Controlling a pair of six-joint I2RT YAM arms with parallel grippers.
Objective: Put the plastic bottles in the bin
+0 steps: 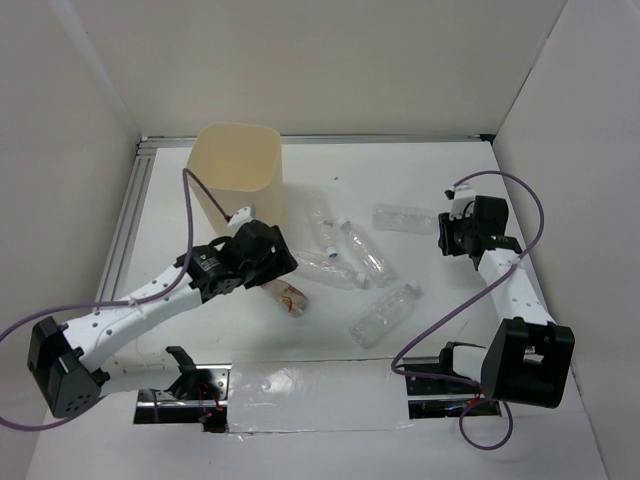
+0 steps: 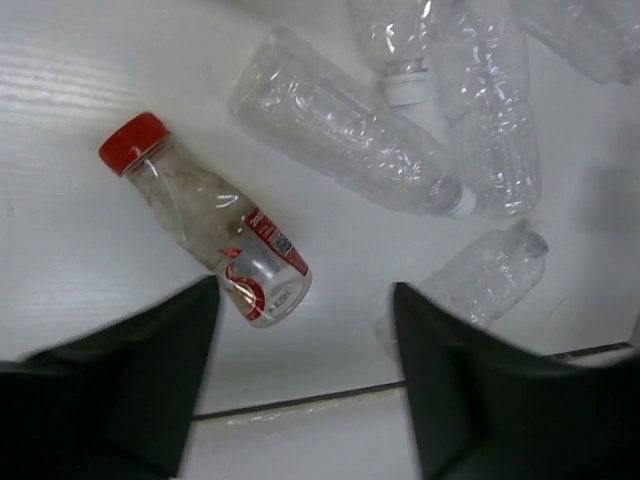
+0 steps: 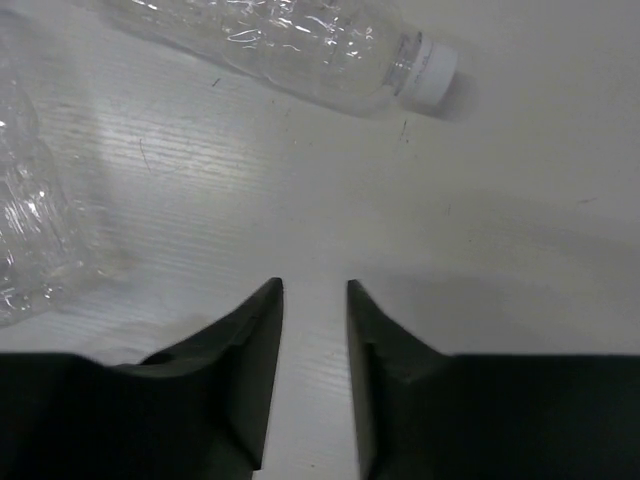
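Several clear plastic bottles lie on the white table right of the cream bin (image 1: pixel 237 165). The red-capped bottle (image 1: pixel 290 297) with its orange-red label lies just under my left gripper (image 1: pixel 276 262). In the left wrist view this bottle (image 2: pixel 205 215) lies flat, cap to the upper left, its base close to the left finger (image 2: pixel 150 370). The left gripper (image 2: pixel 305 300) is wide open and empty above the table. My right gripper (image 1: pixel 450 235) is beside a white-capped bottle (image 1: pixel 405 217). In its wrist view the gripper (image 3: pixel 315 290) is slightly open and empty, with that bottle (image 3: pixel 300 45) ahead of it.
Other clear bottles lie in the middle (image 1: pixel 365 250), (image 1: pixel 322 220) and nearer the front (image 1: pixel 383 315). A crinkled bottle (image 3: pixel 30 220) sits at the left edge of the right wrist view. White walls enclose the table. A metal rail (image 1: pixel 130 220) runs along the left.
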